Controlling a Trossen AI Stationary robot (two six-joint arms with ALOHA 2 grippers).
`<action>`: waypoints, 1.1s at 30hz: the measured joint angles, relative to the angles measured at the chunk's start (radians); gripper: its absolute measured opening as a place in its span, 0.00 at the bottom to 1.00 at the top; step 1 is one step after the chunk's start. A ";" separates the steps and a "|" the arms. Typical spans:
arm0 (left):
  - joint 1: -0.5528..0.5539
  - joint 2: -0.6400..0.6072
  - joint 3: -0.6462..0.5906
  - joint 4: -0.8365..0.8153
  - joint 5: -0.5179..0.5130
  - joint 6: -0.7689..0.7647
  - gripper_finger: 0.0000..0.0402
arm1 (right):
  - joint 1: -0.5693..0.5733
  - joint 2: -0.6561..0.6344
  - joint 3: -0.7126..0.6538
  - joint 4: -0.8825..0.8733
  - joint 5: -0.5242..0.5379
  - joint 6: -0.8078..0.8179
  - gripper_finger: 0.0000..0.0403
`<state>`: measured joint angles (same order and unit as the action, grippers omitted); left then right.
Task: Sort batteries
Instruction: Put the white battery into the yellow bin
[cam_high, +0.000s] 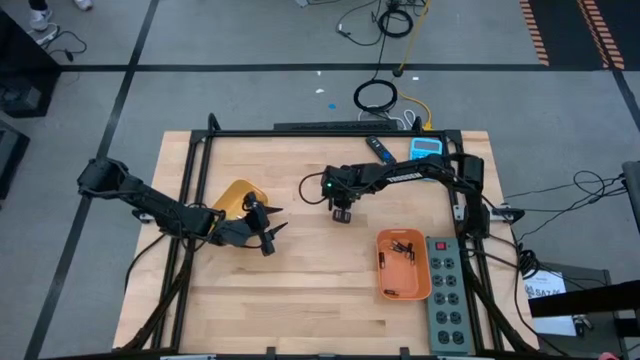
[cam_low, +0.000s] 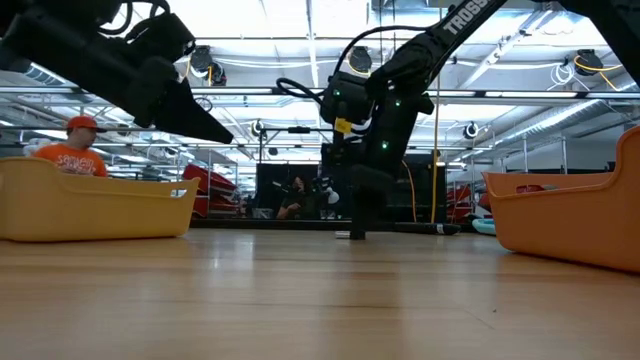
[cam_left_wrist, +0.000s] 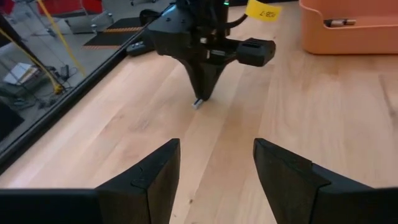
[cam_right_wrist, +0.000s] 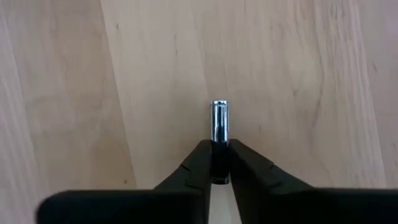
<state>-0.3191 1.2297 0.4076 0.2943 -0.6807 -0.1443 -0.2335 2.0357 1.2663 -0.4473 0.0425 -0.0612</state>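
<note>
A shiny silver battery (cam_right_wrist: 219, 119) sits at the tips of my right gripper (cam_right_wrist: 219, 163), which points down near the table's middle (cam_high: 342, 213) and is shut on it. A few thin dark batteries (cam_high: 401, 247) lie in the orange tray (cam_high: 424, 282) at the right. The yellow tray (cam_high: 238, 196) stands at the left. My left gripper (cam_left_wrist: 216, 167) hangs open above the wood just right of the yellow tray (cam_high: 268, 238), touching nothing and facing the right gripper (cam_left_wrist: 202, 87). My right gripper pinches the silver battery by one end (cam_right_wrist: 219, 142) between its two fingertips, coming from above and pointing down. The rest of the battery sticks out past the fingertips (cam_left_wrist: 198, 103), right at the wood surface. Whether it rests on the table or is just clear of it cannot be told.
A grey power strip (cam_high: 447, 298) lies beside the orange tray at the near right. A dark blue-tipped stick (cam_high: 378, 150) and a blue device (cam_high: 427, 150) lie at the far edge. Bare wood stretches between the two trays. A person in orange (cam_low: 68, 150) stands beyond the table.
</note>
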 joint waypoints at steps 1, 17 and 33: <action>0.006 0.000 0.000 0.001 0.012 0.000 0.53 | 0.000 0.000 0.000 0.000 -0.007 0.009 0.07; 0.055 0.023 0.002 0.024 0.030 0.305 0.52 | 0.157 -0.117 -0.030 0.295 -0.029 0.022 0.00; 0.029 0.179 0.002 0.288 0.265 0.796 0.37 | 0.193 -0.119 -0.032 0.458 -0.378 0.147 0.00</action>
<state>-0.2905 1.4090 0.4091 0.5818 -0.4152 0.6517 -0.0407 1.9171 1.2343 0.0105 -0.3360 0.0861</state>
